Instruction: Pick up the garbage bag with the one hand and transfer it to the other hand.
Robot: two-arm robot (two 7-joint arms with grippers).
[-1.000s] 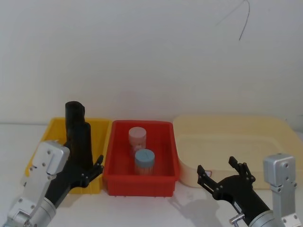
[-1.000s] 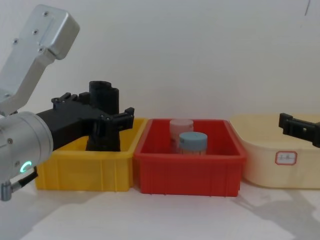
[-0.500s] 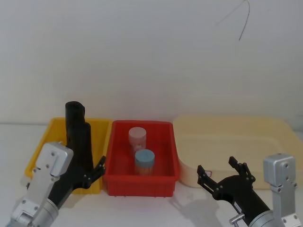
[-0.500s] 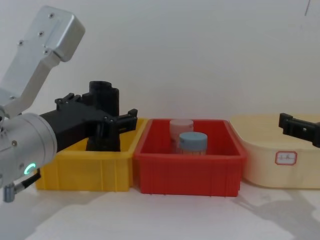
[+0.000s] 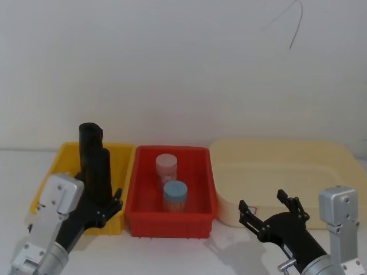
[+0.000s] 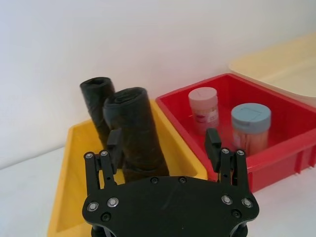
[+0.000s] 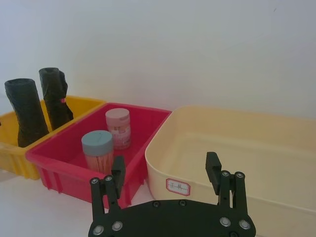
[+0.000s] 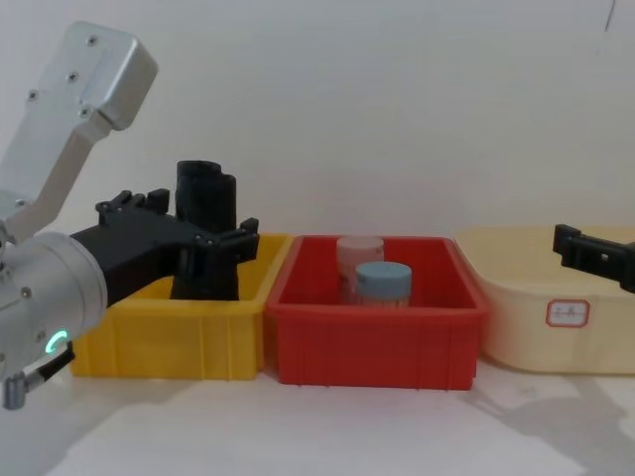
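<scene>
Facing the garbage bag (image 6: 134, 133), the left claw (image 6: 163, 142) stands open.

Setting: a robot test station of laboratory type. Grounds: a plain white counter (image 8: 347, 426) against a bare white wall (image 8: 397, 99). Three plastic storage bins stand in a row: yellow bin (image 8: 169, 342), red bin (image 8: 377, 342) and cream bin (image 8: 516, 337), the last bearing a small label (image 8: 568, 313). A silver left robot arm (image 8: 60, 129) and right robot arm (image 5: 341, 220) reach over the counter.

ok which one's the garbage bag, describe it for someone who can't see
Look in the yellow bin at the robot's left, where two black rolls stand. The garbage bag is the thicker, smoother roll nearer the robot; the slimmer roll behind it has a crinkled top.
</scene>
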